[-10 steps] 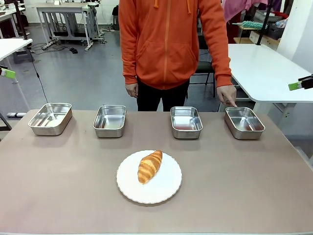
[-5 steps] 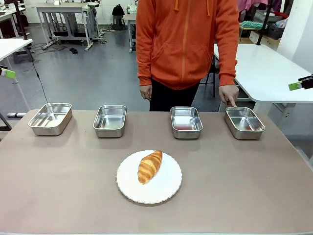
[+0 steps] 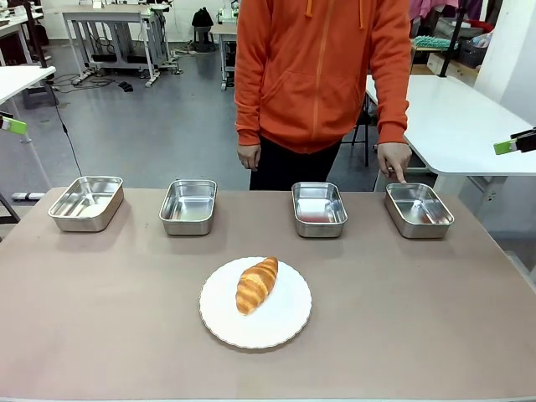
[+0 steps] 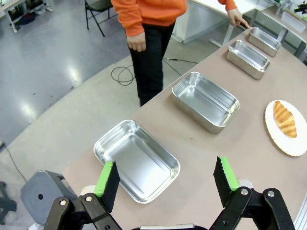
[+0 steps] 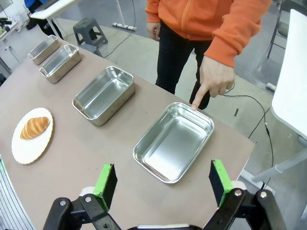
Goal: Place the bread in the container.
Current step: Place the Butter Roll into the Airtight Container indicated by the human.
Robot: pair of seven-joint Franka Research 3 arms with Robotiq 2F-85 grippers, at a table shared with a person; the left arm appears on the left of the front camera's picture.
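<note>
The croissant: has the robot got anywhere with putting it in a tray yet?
Nothing is done yet: the bread lies on the white plate. In hand: the person's hand points a finger at the far rim of the rightmost container, while the left gripper and right gripper hang open and empty. Left: grasp the bread, carry it over, set it in that container.
</note>
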